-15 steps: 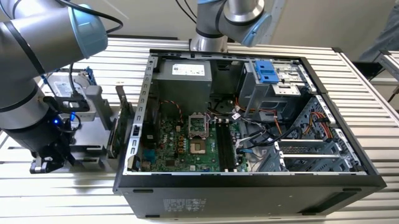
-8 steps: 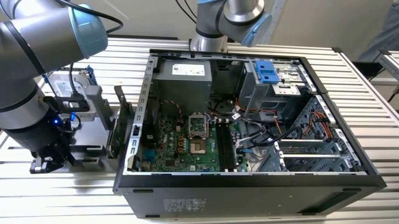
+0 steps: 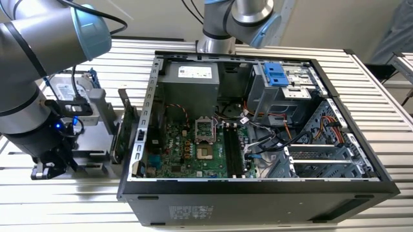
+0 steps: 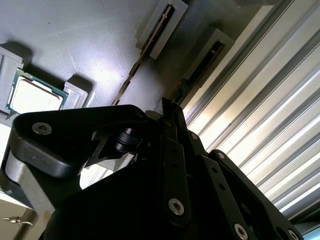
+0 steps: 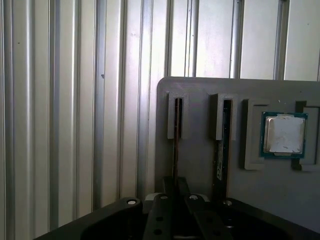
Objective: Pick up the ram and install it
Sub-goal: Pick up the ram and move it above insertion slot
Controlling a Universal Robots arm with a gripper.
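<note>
Ram [image 5: 176,150] on edge in tray [image 5: 195,160] slot, second stick [image 5: 220,160] beside (two sticks, one processor [image 5: 283,134]); pincer [image 5: 176,182] at ram, grip unclear.

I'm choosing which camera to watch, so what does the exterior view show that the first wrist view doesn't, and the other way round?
Exterior view: the open computer case, its motherboard and a hard drive standing beside it. First wrist view: a grey holder with the ram edge-on in a slot, plus a processor chip. Both: the ribbed metal table and the gripper.
</note>
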